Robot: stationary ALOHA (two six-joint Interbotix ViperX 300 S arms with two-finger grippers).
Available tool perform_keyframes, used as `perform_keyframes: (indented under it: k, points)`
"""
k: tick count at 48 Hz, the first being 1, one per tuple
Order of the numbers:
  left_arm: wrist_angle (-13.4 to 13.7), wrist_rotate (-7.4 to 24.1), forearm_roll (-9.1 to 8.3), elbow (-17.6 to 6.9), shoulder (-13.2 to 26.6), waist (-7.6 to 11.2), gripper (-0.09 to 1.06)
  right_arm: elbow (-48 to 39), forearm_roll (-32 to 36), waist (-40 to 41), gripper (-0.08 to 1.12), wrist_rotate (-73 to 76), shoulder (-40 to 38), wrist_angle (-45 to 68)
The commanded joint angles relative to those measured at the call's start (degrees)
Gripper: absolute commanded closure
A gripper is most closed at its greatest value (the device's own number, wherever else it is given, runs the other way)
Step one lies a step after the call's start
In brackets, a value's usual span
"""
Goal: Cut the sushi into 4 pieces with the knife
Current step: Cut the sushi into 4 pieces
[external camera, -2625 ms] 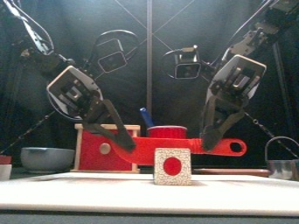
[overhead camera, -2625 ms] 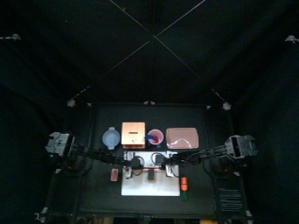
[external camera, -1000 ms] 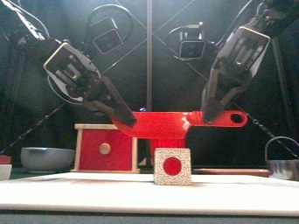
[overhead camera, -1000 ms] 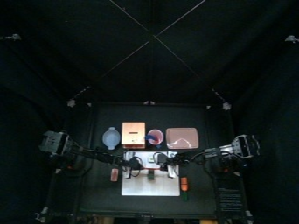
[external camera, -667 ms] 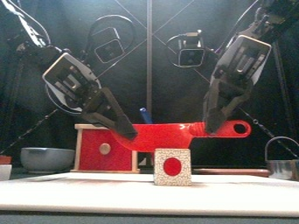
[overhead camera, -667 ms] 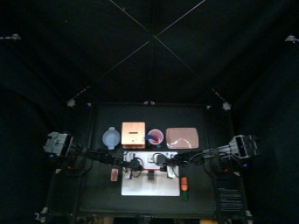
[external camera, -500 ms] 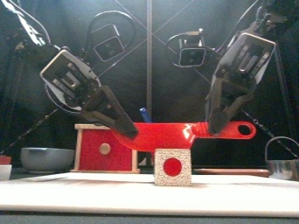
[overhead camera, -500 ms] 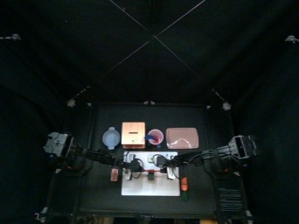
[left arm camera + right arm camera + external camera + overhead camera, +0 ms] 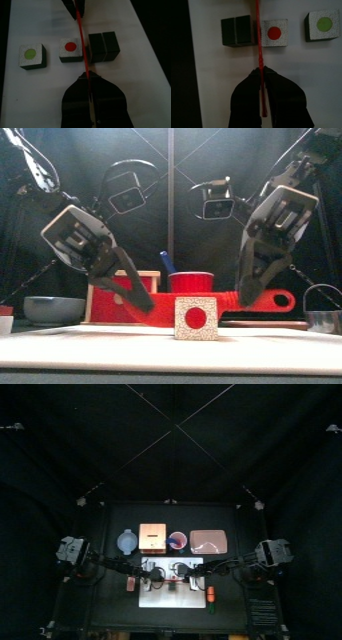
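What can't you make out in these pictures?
Wrist views: the knife is edge-on; whether it touches the sushi is unclear.
Top view: sushi pieces too small to count.
Front view: the knife hides the base of the red cup; the right edge cuts off the metal cutter.

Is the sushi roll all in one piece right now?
No: a green-dotted slice and a red-dotted slice lie apart from the dark green block on the white board.
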State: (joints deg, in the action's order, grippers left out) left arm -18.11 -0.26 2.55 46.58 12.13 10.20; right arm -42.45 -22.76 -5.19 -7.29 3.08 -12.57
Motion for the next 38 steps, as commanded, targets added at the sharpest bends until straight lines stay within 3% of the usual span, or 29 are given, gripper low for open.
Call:
perform_keyframes:
  k: [1, 19, 26, 38]
  points:
    - [0.35, 0.35, 0.97, -0.62, 2.11, 0.44, 0.76, 0.0, -0.09, 0.09, 0.74, -0.18, 2.11, -0.09]
    - [0.26, 0.7, 0.62, -1.58, 2.11, -0.26, 0.76, -0.18, 0.79, 1.32, 0.74, -0.18, -0.09, -0.09]
    - [0.35, 0.79, 0.26, -1.49, 1.23, -2.11, 0.76, -0.09, 2.2, 3.16, 0.74, -0.18, -1.41, -0.26]
    - [0.62, 0.79, -3.16, -1.23, -1.76, -4.83, 0.76, 0.0, 3.78, 5.36, 0.74, -0.18, -3.52, -0.62]
